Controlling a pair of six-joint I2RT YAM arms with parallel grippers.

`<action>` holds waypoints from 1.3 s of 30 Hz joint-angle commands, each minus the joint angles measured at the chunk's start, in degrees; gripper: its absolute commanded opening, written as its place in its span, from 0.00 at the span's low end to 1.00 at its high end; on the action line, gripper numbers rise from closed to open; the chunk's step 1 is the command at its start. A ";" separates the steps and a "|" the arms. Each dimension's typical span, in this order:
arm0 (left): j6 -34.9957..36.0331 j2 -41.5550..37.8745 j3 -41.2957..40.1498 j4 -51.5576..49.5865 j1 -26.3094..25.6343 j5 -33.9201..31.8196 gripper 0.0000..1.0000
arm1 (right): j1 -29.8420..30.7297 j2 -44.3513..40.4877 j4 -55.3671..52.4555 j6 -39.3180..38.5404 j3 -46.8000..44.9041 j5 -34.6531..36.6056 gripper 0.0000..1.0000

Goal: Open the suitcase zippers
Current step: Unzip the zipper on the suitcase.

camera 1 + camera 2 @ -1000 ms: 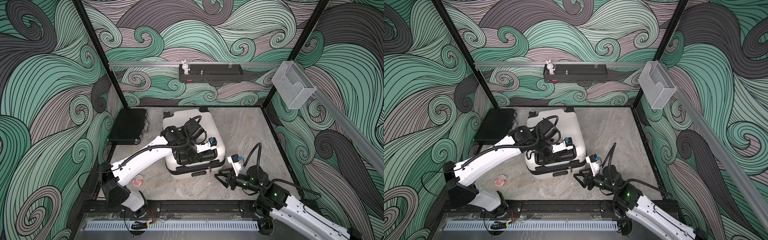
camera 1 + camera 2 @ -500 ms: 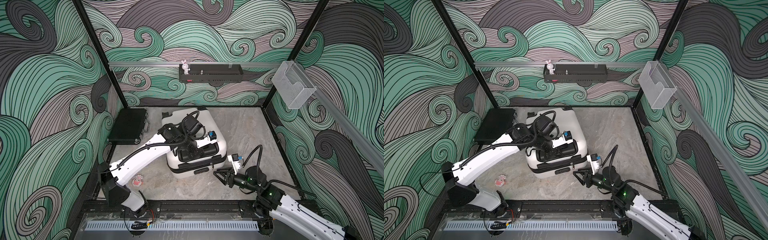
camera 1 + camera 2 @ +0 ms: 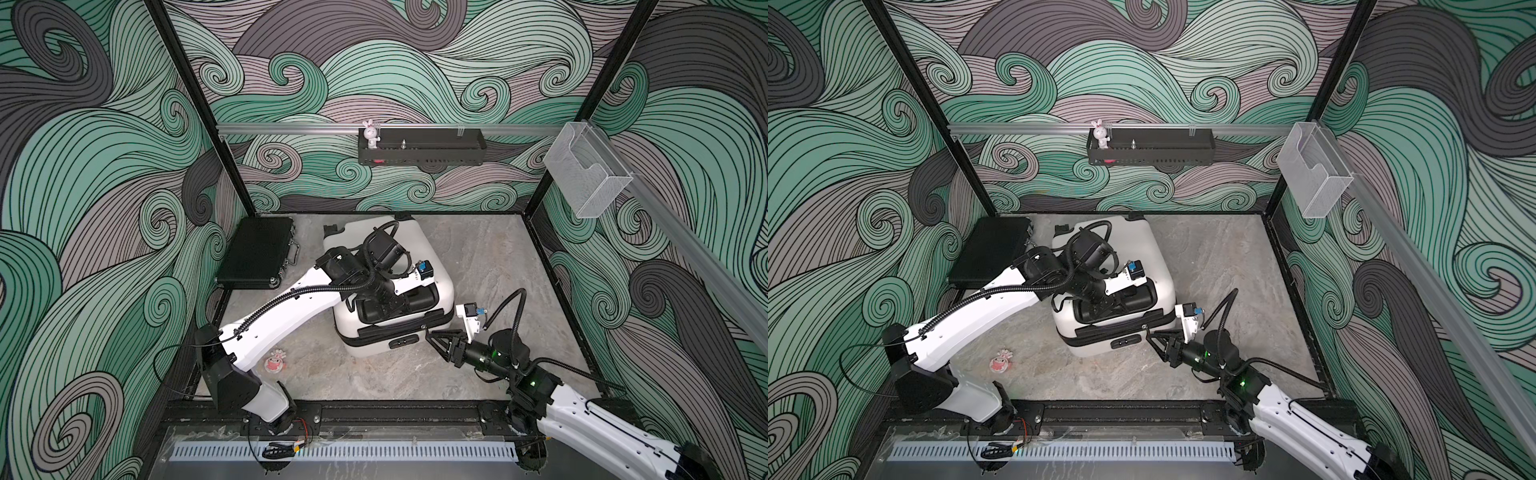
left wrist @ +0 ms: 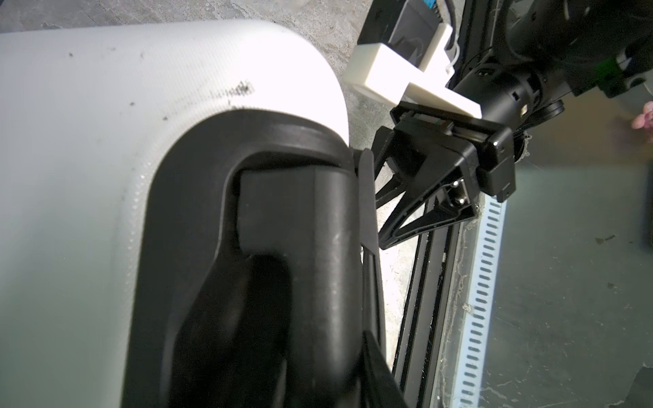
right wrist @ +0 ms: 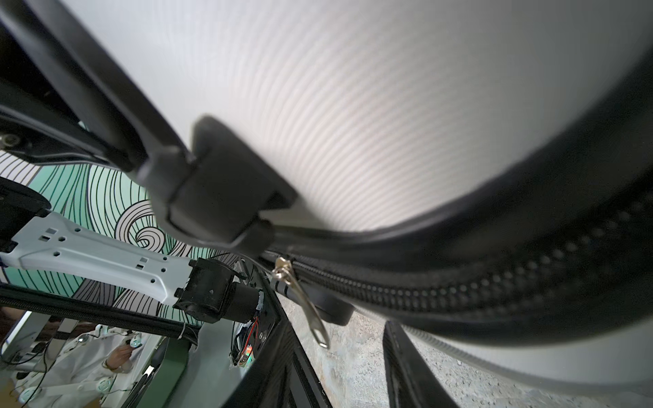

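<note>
The half-open right claw (image 3: 437, 344) may close short of the thin dangling zipper pull (image 5: 304, 303); I cannot tell whether the left claw (image 3: 384, 305) grips the suitcase (image 3: 353, 237).

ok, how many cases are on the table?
2. The white suitcase lies in the middle; the flat black briefcase lies in the back corner on the robot's left. None appears hidden in both top views.
</note>
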 commanded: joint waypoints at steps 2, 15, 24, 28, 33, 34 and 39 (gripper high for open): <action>0.90 -3.24 7.19 10.60 0.35 1.05 0.00 | -0.28 1.08 4.50 0.15 0.10 -1.24 0.39; 0.61 -3.07 7.24 11.51 0.32 2.76 0.00 | -0.28 5.59 7.94 -0.29 1.00 -2.43 0.30; 0.77 -3.56 6.79 11.43 0.30 2.47 0.00 | -0.28 5.78 8.19 -1.62 1.34 -2.59 0.15; 1.28 -3.58 6.60 10.42 0.28 0.41 0.00 | -0.28 3.58 2.28 -4.03 2.74 -1.58 0.05; 2.04 -4.35 5.48 9.24 0.61 -2.09 0.00 | -0.33 0.99 -13.32 -9.27 7.22 2.17 0.00; 2.13 -4.34 5.14 8.89 0.76 -2.31 0.00 | -0.28 0.71 -15.39 -10.03 7.83 2.73 0.00; 2.68 -6.50 3.98 7.45 1.58 -4.52 0.00 | -0.28 0.08 -21.95 -11.79 9.98 5.90 0.00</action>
